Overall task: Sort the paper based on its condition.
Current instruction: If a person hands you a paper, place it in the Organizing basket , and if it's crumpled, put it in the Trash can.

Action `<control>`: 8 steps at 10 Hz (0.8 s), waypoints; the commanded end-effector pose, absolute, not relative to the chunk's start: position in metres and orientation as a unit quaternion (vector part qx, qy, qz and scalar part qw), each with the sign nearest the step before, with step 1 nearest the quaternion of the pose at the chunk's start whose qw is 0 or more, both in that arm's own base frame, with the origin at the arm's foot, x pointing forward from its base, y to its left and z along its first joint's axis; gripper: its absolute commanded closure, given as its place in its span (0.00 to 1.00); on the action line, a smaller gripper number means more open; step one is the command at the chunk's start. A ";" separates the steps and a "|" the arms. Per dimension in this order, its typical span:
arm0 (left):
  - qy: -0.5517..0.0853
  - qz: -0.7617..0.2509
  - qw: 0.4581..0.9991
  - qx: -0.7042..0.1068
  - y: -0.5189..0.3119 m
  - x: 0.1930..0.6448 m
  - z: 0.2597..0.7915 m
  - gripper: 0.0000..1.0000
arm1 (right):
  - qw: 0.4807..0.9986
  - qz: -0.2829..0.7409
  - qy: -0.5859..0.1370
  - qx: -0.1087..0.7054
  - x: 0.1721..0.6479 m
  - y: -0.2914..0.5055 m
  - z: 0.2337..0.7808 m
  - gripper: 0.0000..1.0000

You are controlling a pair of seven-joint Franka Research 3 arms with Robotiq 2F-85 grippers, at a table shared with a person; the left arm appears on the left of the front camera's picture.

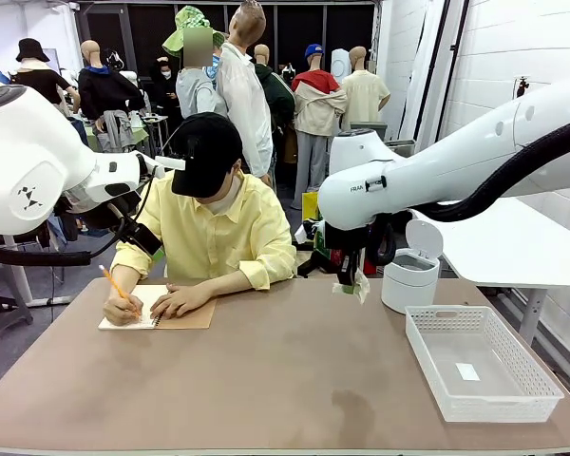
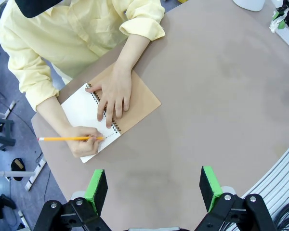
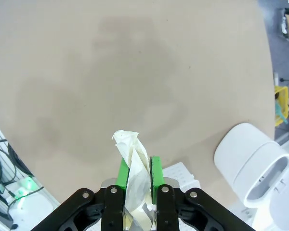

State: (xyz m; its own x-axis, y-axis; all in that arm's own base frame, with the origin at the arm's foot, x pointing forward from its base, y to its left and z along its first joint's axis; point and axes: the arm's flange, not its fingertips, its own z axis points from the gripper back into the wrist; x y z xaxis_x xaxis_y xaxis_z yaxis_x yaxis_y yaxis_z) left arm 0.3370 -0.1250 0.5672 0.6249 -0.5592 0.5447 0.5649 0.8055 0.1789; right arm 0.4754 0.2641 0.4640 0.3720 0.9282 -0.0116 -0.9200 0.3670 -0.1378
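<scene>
My right gripper [image 3: 138, 169] is shut on a crumpled wad of white paper [image 3: 133, 153], which sticks up between its green pads. In the front view that gripper [image 1: 350, 281] hangs above the table's far right part with the wad [image 1: 358, 286] dangling from it, beside the white bin [image 1: 410, 271]. My left gripper [image 2: 154, 185] is open and holds nothing; it looks down from high above the table's left side. Below it a person writes with a pencil [image 2: 70, 138] in a spiral notebook [image 2: 135, 103].
A white lattice basket [image 1: 426, 366] stands at the right front with a tiny white tag [image 1: 467, 371] inside. The white bin [image 3: 250, 161] has its lid flipped open. The person's hands rest on the notebook [image 1: 185, 316] at the far left edge.
</scene>
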 end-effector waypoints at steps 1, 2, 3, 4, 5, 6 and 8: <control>-0.301 -0.312 0.901 -0.004 -0.124 0.337 0.568 0.00 | 0.821 0.567 -0.030 -0.059 0.473 0.271 0.459 0.78; -0.301 -0.312 0.901 -0.004 -0.124 0.337 0.568 0.00 | 0.821 0.567 -0.030 -0.059 0.473 0.271 0.459 0.78; -0.301 -0.312 0.901 -0.004 -0.124 0.337 0.568 0.00 | 0.821 0.567 -0.030 -0.059 0.473 0.271 0.459 0.78; -0.301 -0.312 0.901 -0.004 -0.124 0.337 0.568 0.00 | 0.821 0.567 -0.030 -0.059 0.473 0.271 0.459 0.78; -0.301 -0.312 0.901 -0.004 -0.124 0.337 0.568 0.00 | 0.822 0.565 -0.032 -0.059 0.473 0.271 0.461 0.78; -0.301 -0.312 0.901 -0.004 -0.124 0.337 0.568 0.00 | 0.837 0.539 -0.039 -0.089 0.479 0.265 0.465 0.78; -0.301 -0.312 0.901 -0.004 -0.124 0.337 0.568 0.00 | 0.859 0.489 -0.040 -0.143 0.498 0.245 0.482 0.78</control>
